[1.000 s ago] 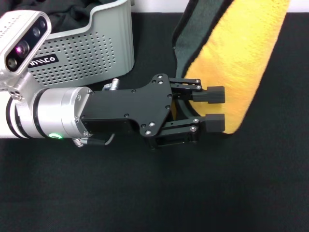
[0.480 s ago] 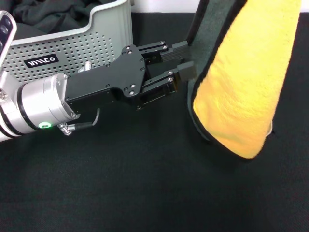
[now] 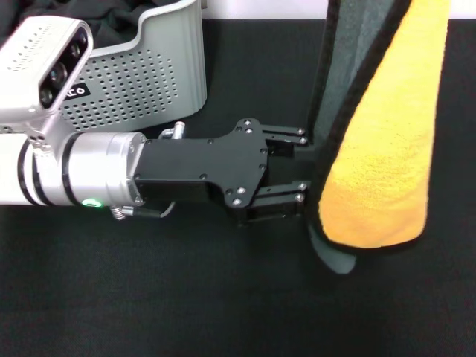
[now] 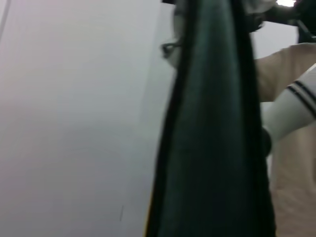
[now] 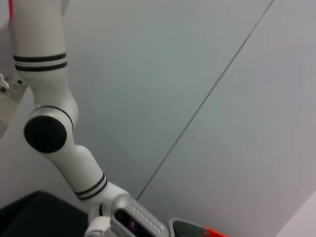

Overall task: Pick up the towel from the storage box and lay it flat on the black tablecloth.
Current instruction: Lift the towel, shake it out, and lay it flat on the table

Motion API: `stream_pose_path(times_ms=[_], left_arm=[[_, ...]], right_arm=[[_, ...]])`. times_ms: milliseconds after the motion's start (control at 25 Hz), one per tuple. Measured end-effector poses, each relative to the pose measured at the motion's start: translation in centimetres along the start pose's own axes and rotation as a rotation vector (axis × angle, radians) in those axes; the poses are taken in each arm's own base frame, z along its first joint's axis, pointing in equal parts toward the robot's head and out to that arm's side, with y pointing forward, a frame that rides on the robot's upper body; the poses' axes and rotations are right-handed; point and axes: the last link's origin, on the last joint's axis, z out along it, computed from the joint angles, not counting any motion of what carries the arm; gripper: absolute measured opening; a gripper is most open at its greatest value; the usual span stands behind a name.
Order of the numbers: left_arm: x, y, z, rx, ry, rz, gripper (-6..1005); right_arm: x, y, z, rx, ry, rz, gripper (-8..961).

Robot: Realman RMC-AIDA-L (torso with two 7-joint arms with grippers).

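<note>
The towel, orange-yellow with black edging and a grey reverse, hangs from above the head view's top edge at the right, its lower end just over the black tablecloth. My left gripper reaches in from the left. Its fingers are spread and straddle the towel's grey left edge, which hides the fingertips. The left wrist view shows the grey side of the towel close up. The light grey storage box stands at the back left. My right gripper is out of view.
A dark grey-black cloth lies inside the storage box. A white wall edge runs behind the table. The right wrist view shows mostly a wall and my left arm.
The towel has swung right and now hangs straighter and lower. My left gripper moved toward the box, then came back to the towel's lower left edge.
</note>
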Motion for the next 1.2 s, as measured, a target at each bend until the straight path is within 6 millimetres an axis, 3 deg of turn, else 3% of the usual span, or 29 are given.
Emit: stream_pose_path(times_ms=[360,760,1200], left_arm=[[0.7,1.4,-1.8,-0.026,0.055,0.028,428],[0.4,1.6,-1.1,-0.027,0.079,0.045,413],[0.5,0.6,-0.8,0.069,0.148,0.072,396]], right_arm=[[1.2,-0.2,-0.6,0.049,0.027,-0.001,27],[1.6,-0.3,-0.5,0.060,0.022,0.000,28],[1.7,-0.3,-0.4,0.064,0.017,-0.005,30]])
